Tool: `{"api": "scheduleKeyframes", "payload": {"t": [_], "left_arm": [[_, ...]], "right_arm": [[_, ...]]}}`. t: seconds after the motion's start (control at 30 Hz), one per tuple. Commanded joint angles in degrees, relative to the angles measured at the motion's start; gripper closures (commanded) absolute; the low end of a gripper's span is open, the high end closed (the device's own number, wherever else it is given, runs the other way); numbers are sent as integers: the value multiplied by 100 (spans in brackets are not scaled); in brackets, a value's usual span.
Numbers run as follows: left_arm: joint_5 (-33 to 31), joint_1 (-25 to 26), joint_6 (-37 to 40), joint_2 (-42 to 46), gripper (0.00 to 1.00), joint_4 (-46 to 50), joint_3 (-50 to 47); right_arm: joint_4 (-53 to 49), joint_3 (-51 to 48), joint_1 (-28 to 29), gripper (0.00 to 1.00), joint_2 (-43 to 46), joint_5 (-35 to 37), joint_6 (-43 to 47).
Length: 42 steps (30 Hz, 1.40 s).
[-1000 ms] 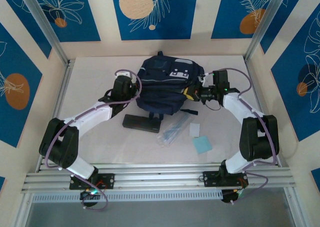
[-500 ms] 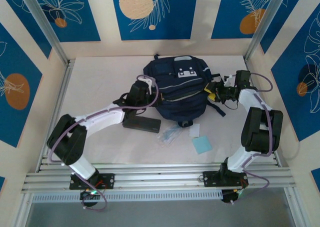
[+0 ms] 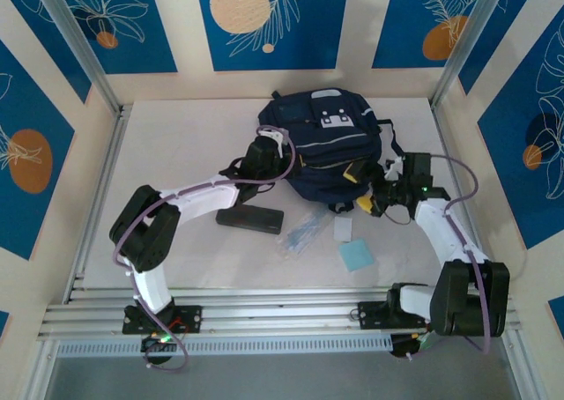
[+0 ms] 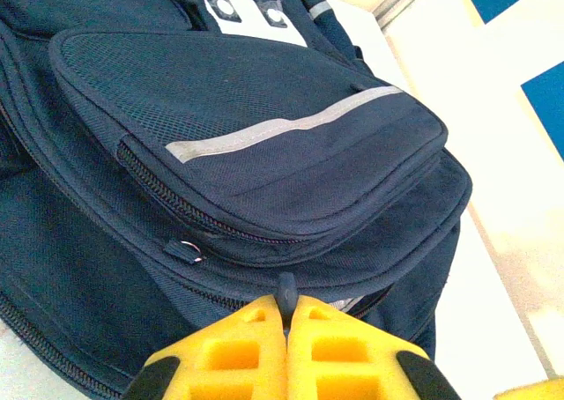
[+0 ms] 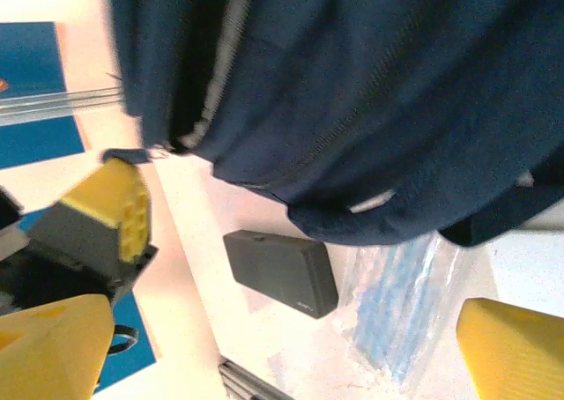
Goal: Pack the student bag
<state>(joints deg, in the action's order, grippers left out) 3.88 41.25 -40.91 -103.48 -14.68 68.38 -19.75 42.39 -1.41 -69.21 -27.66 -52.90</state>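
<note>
Navy fabric student bag (image 3: 322,144) slumped at the far middle of the table (image 3: 176,153), grey reflective stripes and pale buckled patch upward, contents hidden. Nearby, clear pouch (image 3: 304,233) of blue items beside a dark case (image 3: 251,218). Left gripper (image 4: 286,316) pinched tight on a zip pull (image 4: 285,287); right gripper (image 3: 359,190) spread wide, holding nothing, just beside the bag.

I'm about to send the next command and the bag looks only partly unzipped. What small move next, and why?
Probably clamp the open right gripper onto the student bag to brace it. The left gripper is shut on a dark pull tab and the main zipper looks only partly open, so pulling unbraced may just drag the bag.
</note>
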Motion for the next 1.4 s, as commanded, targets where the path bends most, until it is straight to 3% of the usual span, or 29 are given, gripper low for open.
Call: {"api": "scheduleKeyframes", "payload": {"t": [0.0,0.23,0.4,0.43,0.47,0.5,0.53,0.8,1.1,1.23,1.37], "left_arm": [[113,118,-163,94,100,-644,299],[122,211,-333,304,100,-677,263],[218,228,-505,487,100,-701,118],[227,229,-522,524,100,-690,87],[235,231,-511,553,100,-658,80],[223,229,-460,578,100,-613,87],[187,229,-352,598,100,-516,117],[-484,27,430,390,100,-544,-120],[-1129,-739,620,-454,100,-1371,-132],[-866,-981,266,-719,100,-1417,48],[-423,-851,37,-589,100,-1450,-100]], "right_arm": [[586,-280,409,0,-76,319,-859],[1595,-476,1026,3,-816,1395,-1615],[2588,-761,1094,16,-1175,2331,-1838],[2714,-750,1082,22,-1231,2480,-1767],[2960,-748,1074,39,-1290,2526,-1645],[3124,-750,1070,74,-1318,2519,-1557],[3169,-734,1058,100,-1293,2519,-1494],[2696,-864,1090,100,-181,2285,-1095],[1872,-780,1160,100,587,1940,-1072],[1810,-800,1130,100,640,1950,-1038],[1916,-762,1125,100,476,1850,-1080]]}}
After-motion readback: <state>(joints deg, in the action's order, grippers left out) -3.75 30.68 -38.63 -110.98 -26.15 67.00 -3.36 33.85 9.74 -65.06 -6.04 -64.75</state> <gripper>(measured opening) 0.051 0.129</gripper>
